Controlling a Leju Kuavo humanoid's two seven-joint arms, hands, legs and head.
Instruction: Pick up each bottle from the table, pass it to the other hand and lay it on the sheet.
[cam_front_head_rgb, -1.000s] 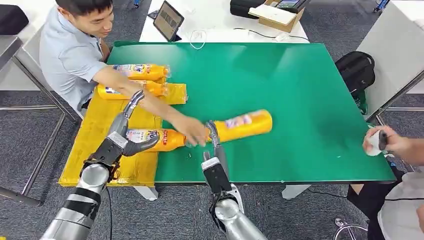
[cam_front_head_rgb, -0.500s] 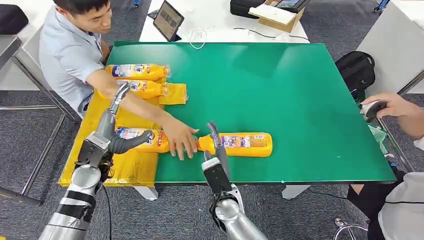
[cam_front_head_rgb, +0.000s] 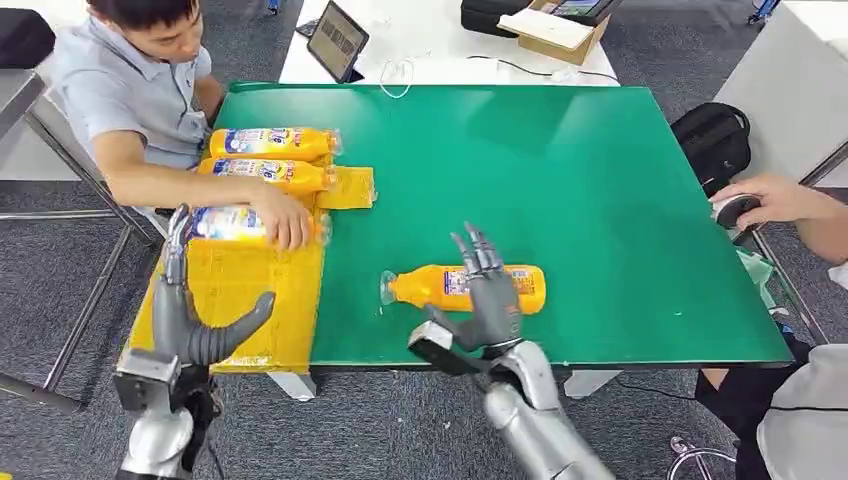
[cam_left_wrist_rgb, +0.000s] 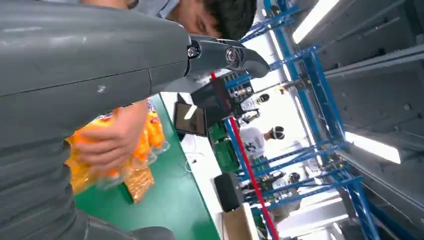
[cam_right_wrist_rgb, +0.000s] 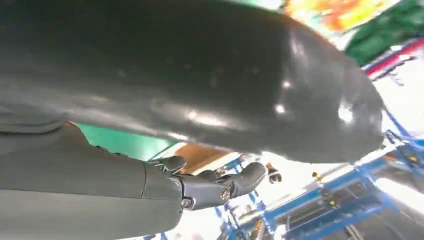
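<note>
The bottle (cam_front_head_rgb: 465, 287) to be picked lies flat on the green table (cam_front_head_rgb: 600, 200), near the front edge. Its long axis runs across the robot's view, cap end toward the robot's left and base toward its right. The right hand (cam_front_head_rgb: 487, 300) is raised directly in front of the bottle's middle, fingers spread and pointing up, holding nothing; whether it touches the bottle cannot be told from the head view. The left hand (cam_front_head_rgb: 195, 315) hangs over the yellow sheet (cam_front_head_rgb: 250, 290), well apart from this bottle, fingers apart and empty. The right hand is therefore the nearer one, and the likely approach is a grasp across the body, at right angles to the long axis.

The bottle carries a white, blue and red label; its writing is too small to read.

Three more bottles (cam_front_head_rgb: 270, 143) lie at the sheet's far end, side by side, with matching labels. A person's hand (cam_front_head_rgb: 285, 222) rests on the nearest of them. A tablet (cam_front_head_rgb: 336, 40) stands beyond the table.
</note>
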